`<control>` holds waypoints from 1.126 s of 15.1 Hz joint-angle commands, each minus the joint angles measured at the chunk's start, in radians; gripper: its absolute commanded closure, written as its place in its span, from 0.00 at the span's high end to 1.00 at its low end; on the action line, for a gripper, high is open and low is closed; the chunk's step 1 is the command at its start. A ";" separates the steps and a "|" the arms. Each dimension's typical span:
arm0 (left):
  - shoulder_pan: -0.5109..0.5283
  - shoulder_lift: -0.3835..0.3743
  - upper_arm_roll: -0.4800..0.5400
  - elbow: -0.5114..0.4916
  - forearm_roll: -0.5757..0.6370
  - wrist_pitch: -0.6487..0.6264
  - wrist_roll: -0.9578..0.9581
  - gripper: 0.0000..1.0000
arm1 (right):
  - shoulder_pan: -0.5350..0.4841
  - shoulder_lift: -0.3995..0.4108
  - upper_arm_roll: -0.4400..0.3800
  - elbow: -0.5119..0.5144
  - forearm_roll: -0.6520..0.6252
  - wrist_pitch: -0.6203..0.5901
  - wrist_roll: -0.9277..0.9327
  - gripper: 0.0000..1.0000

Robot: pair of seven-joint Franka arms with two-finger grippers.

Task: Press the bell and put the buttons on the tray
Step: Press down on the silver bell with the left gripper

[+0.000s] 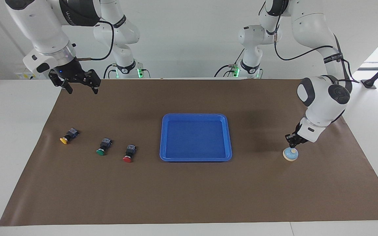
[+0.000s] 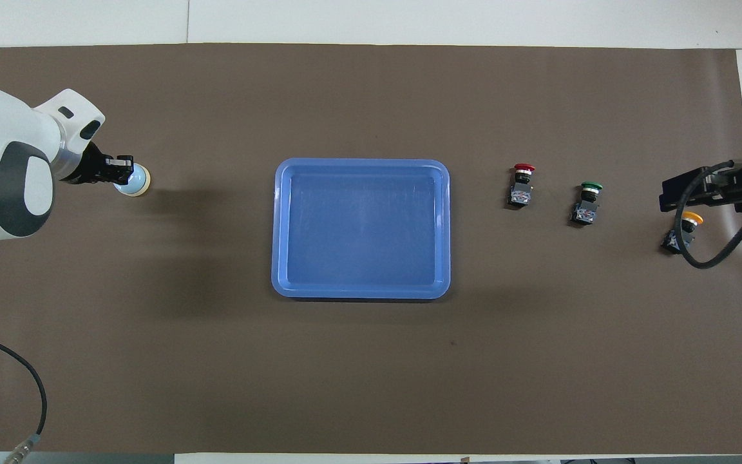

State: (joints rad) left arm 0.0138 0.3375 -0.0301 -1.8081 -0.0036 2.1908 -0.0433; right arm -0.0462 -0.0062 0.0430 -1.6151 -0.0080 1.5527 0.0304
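I am holding my closed left gripper (image 1: 293, 144) just over the light-blue domed bell's (image 1: 290, 154) cream knob. My right gripper (image 1: 80, 87) is waiting, fingers spread, empty.

We have two high views of the desk (image 1: 189, 196): one faces the robots from across it, one looks steeply down from above their end. Both share the tray (image 1: 196, 158) (image 2: 361, 293) at centre, half a turn apart.

glossy plastic tray (image 1: 195, 159) (smooth), matt paper mat (image 1: 189, 193)

place: robotics lab | evidence: two white arms (image 1: 323, 95), bare white walls, brown-papered table (image 1: 189, 190)
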 commanded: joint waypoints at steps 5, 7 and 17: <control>0.021 0.069 -0.002 0.050 0.036 0.047 0.008 0.00 | -0.012 -0.015 0.009 -0.011 -0.009 -0.010 0.014 1.00; 0.023 0.071 -0.004 0.033 0.037 0.072 0.006 0.00 | -0.012 -0.017 0.009 -0.011 -0.007 -0.010 0.014 1.00; 0.031 0.022 -0.004 0.065 0.036 -0.046 0.010 0.00 | -0.012 -0.017 0.009 -0.011 -0.009 -0.010 0.014 1.00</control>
State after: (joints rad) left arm 0.0318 0.3944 -0.0299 -1.7736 0.0145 2.2254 -0.0400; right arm -0.0462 -0.0062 0.0430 -1.6151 -0.0080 1.5527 0.0304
